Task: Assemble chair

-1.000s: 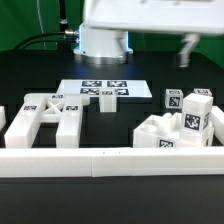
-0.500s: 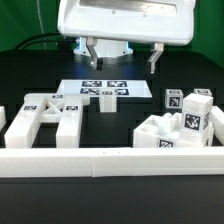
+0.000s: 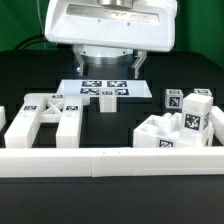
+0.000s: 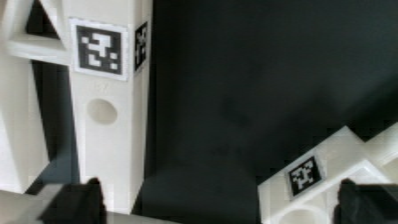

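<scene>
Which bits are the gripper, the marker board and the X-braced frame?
gripper (image 3: pixel 108 69): exterior view, midway between fingertips.
marker board (image 3: pixel 70 92): exterior view, bare white margin.
X-braced frame (image 3: pixel 70 122): exterior view, white side bar.

Bright, even overhead light fills the exterior view. The glossy white chair pieces (image 3: pixel 45 118) nearly blow out against the black table (image 3: pixel 110 130), with only faint, soft shadows at their bases. The near rail (image 3: pixel 110 160) looks slightly soft. The wrist view is dimmer and grainy, its tagged white post (image 4: pixel 111 140) blurred.
</scene>
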Available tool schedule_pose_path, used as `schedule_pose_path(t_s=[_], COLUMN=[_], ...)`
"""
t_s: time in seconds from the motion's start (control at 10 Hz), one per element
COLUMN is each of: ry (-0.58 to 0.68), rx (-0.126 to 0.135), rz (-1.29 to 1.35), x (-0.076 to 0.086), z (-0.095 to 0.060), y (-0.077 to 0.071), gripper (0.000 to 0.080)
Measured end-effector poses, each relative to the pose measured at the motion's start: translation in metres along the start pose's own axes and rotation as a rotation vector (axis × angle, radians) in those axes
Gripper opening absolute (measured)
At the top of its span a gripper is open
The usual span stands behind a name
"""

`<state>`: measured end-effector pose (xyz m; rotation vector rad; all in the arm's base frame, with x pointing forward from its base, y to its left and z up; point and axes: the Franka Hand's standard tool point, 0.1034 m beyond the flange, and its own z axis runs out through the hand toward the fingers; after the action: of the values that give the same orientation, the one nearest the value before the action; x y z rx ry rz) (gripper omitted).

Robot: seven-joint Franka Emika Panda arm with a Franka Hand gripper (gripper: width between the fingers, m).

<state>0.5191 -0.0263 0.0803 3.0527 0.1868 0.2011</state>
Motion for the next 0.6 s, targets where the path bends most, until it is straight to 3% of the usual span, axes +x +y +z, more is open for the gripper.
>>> schedule_pose_path(t_s=[0.2,0.3,0.5,0.6], ry=[-0.092,-0.185,-0.269,-0.353], rx=[0.027,0.048,0.055,0.067], rz=[-0.002,0.002,0.004,0.012], x=[0.006,0.0,-0.003,-0.014], z=[-0.002,0.0,0.008,0.013], y=[-0.004,-0.002,-0.003,-0.005], gripper=[0.0649,0.0649,0.0649,0.0649])
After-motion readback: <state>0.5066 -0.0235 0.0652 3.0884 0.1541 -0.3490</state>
